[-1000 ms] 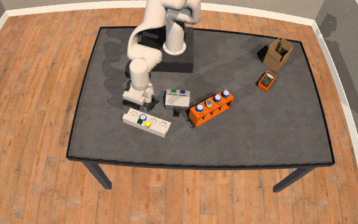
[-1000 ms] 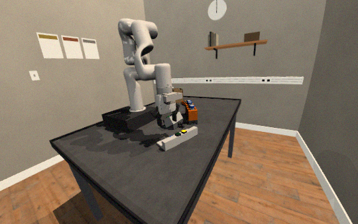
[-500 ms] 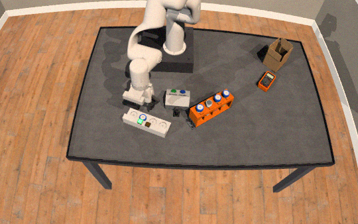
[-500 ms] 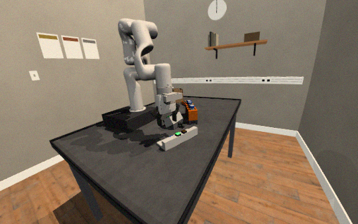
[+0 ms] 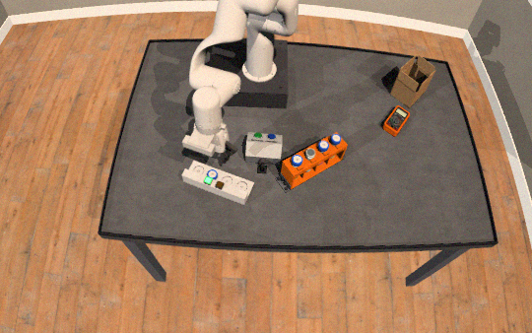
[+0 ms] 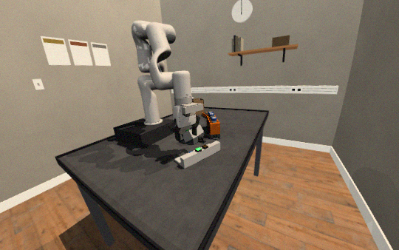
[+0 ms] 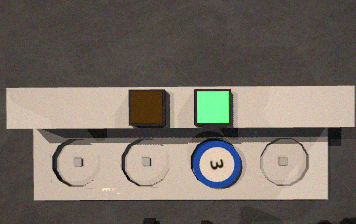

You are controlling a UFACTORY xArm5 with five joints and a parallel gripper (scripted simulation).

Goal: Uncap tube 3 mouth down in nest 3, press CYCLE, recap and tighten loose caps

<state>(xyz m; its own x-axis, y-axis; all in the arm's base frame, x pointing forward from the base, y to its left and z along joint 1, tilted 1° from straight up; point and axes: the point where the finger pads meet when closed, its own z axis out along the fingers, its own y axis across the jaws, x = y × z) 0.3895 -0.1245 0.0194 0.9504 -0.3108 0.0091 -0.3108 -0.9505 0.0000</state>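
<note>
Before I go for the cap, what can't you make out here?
- Gripper fingers: wrist view, cut off by the bottom edge.
- Whether the three capped tubes' caps are tight: top view, too small.
- Open tube: exterior view, hidden behind the arm.
- Key lighting: too small.

On the table [image 5: 374, 207]: cap tray [image 5: 194, 178] before the gripper [image 5: 206, 154], key housing [image 5: 263, 148] beside, tube rack [image 5: 315, 169] further right. In third nest: cap [image 7: 216, 164].
</note>
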